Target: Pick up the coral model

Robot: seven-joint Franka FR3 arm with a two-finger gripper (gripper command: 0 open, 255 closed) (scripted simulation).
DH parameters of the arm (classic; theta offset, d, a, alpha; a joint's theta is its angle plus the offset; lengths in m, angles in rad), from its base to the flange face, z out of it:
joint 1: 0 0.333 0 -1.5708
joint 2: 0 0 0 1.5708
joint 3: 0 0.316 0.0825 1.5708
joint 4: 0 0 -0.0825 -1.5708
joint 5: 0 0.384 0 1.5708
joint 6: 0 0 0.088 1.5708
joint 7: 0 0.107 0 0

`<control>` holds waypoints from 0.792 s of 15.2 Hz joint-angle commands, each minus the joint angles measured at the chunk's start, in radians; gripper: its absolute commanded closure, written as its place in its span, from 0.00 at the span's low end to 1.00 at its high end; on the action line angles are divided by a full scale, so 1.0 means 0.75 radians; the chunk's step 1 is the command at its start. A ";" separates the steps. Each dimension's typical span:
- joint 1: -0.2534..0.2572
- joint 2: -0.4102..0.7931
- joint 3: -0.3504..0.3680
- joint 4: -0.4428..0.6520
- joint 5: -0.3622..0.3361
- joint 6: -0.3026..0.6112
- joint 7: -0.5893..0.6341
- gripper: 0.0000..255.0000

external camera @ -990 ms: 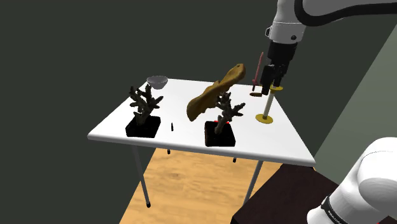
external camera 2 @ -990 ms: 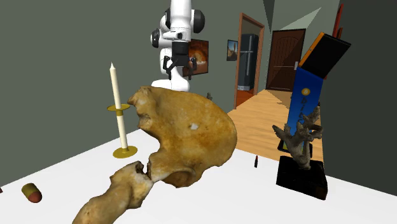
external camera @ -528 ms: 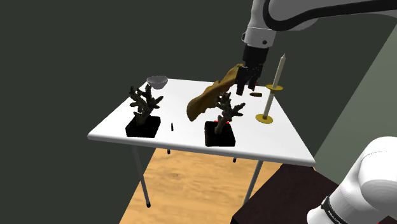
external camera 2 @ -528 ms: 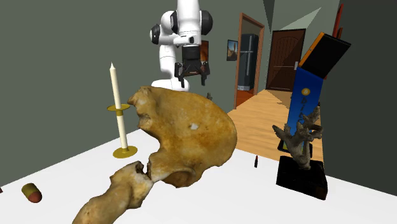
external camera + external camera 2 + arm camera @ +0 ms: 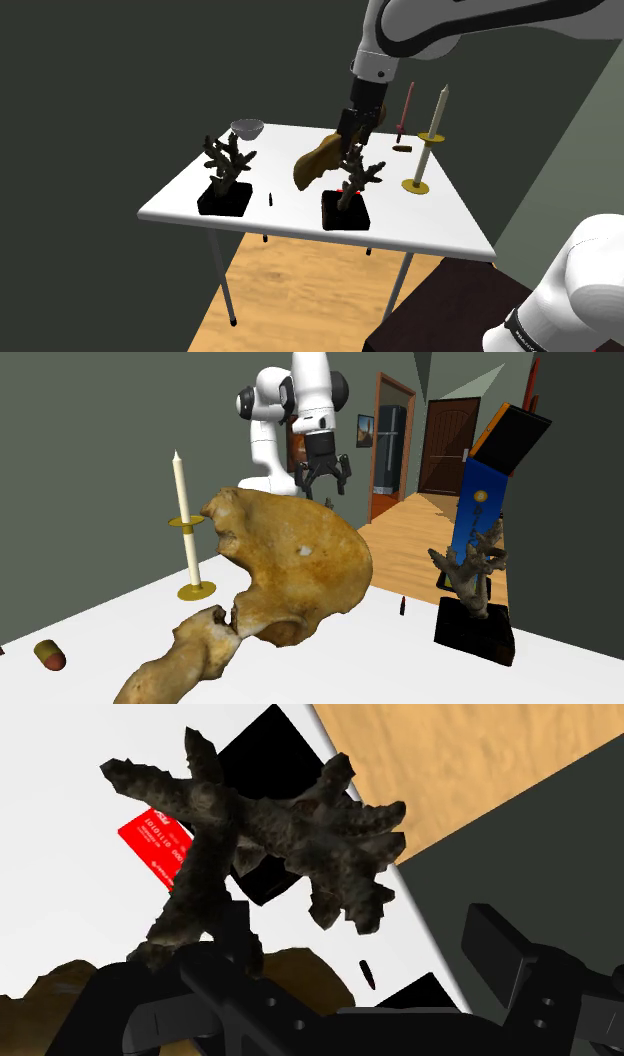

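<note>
Coral model (image 5: 250, 834): I read it as rough, knobbly, matt dark brown, on a plain matt black base (image 5: 346, 212). The big bone (image 5: 290, 567) looks tan, pitted and dull. Desk (image 5: 440, 225) top is smooth flat white with no shine. Candle (image 5: 180, 492) is smooth, cream and waxy-looking, on a brassy yellow holder (image 5: 196, 590). Floor (image 5: 290, 290) shows light wood grain in planks. Claw (image 5: 322, 482) is matt black. Red card (image 5: 155, 844) is flat, smooth and printed. Bowl (image 5: 247, 127) is grey and slightly shiny; I can't tell its material.
</note>
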 commanded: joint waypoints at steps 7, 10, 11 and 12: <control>0.002 0.011 0.003 -0.087 0.007 0.099 -0.012 1.00; 0.003 0.011 0.004 -0.089 0.007 0.100 -0.011 1.00; 0.003 0.011 0.004 -0.088 0.007 0.101 -0.010 1.00; 0.003 0.011 0.004 -0.089 0.007 0.101 -0.011 1.00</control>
